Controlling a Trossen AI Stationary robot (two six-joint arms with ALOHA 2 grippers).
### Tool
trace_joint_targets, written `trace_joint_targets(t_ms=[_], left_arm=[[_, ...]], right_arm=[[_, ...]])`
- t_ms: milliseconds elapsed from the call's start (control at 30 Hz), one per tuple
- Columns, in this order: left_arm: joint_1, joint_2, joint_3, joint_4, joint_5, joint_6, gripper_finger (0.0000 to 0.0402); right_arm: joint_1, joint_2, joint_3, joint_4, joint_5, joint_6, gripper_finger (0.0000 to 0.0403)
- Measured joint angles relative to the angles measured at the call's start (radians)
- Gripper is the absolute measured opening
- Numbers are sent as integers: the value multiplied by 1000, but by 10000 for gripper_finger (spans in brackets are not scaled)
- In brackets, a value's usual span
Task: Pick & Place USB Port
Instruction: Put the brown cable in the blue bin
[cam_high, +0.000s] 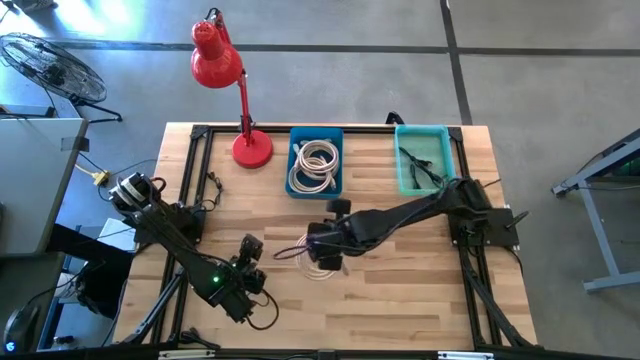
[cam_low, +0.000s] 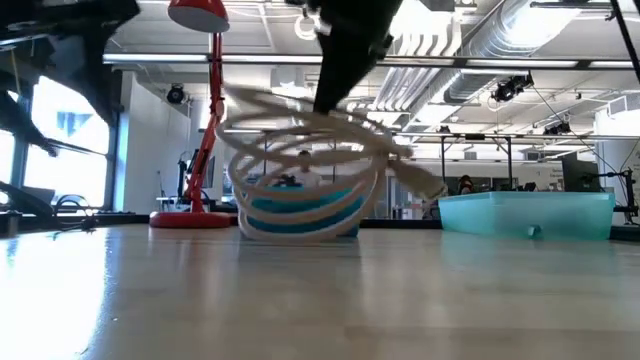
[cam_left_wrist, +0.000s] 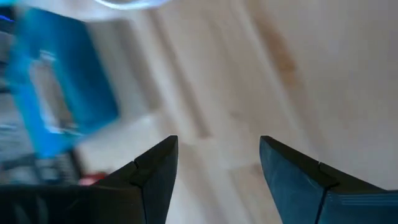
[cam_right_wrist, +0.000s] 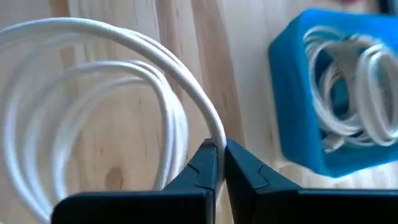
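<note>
From above, my right gripper (cam_high: 322, 252) sat mid-frame, fingers pinched on the white cable (cam_high: 318, 266). The left gripper (cam_high: 248, 262) was moving at lower left, fingers apart. Low down, the cable (cam_low: 305, 170) hung just above the table (cam_low: 320, 300). At the wrist, the blue bin (cam_right_wrist: 339, 93) showed upper right. I think I was carrying; next came a handover to the left gripper.

Looking past the left gripper (cam_left_wrist: 217, 163), fingers (cam_left_wrist: 155, 171) spread wide with nothing between them. Just bare wooden table (cam_left_wrist: 261, 74) ahead, plus a blurry blue bin (cam_left_wrist: 68, 106) with something pale inside.
</note>
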Motion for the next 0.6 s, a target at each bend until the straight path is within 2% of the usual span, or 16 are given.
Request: trace_joint_targets(t_ms=[133,300,400,600], left_arm=[[0,0,0,3,-217,81,220],[0,0,0,23,-454,296,220],[0,0,0,62,-557,471,220],[0,1,0,239,-709,821,220]], right_arm=[[38,-65,0,14,28,7,5],[75,-137,0,37,50,18,5],[85,-166,0,59,43,20,5],[85,-201,2,115,9,15,5]])
